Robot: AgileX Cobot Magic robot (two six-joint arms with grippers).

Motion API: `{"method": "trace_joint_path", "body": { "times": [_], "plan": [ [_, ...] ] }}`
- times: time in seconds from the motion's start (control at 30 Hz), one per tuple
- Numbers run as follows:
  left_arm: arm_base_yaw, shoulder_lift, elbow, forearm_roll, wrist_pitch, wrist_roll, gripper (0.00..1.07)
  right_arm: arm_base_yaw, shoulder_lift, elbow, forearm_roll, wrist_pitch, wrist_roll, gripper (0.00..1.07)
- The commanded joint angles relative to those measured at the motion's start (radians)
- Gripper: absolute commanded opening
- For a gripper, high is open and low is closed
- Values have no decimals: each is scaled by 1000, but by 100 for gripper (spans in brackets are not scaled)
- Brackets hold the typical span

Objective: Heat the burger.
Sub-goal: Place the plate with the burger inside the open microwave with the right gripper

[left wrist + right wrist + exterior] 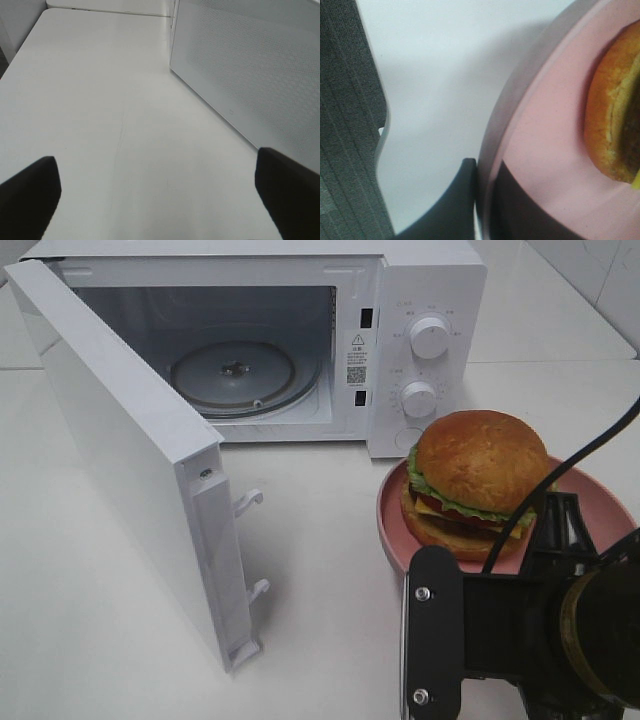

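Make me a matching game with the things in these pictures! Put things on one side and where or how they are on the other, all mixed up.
Things:
1. door
2. burger
3. plate
4. glass tray

Clues:
A. pink
B. swung wide open
C. inside the microwave
D. sitting on the plate

Pairs: 1-B, 2-D, 3-A, 4-C

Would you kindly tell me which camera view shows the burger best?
The exterior high view: the whole burger is visible there, sitting on the pink plate. The right wrist view catches only an edge of the burger; the left wrist view shows none of it.
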Motion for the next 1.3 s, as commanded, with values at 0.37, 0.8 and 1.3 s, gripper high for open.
{"method": "trace_joint_path", "body": {
  "times": [0.37, 0.8, 1.3],
  "plan": [
    [2, -16, 2, -4, -14, 2, 98, -138, -11, 1, -122, -114, -203, 0],
    [2, -16, 2, -4, -14, 2, 98, -312, -11, 1, -97, -331, -536, 0],
    [2, -16, 2, -4, -14, 2, 98, -508, -11, 0, 197, -550, -1135, 0]
  ]
}}
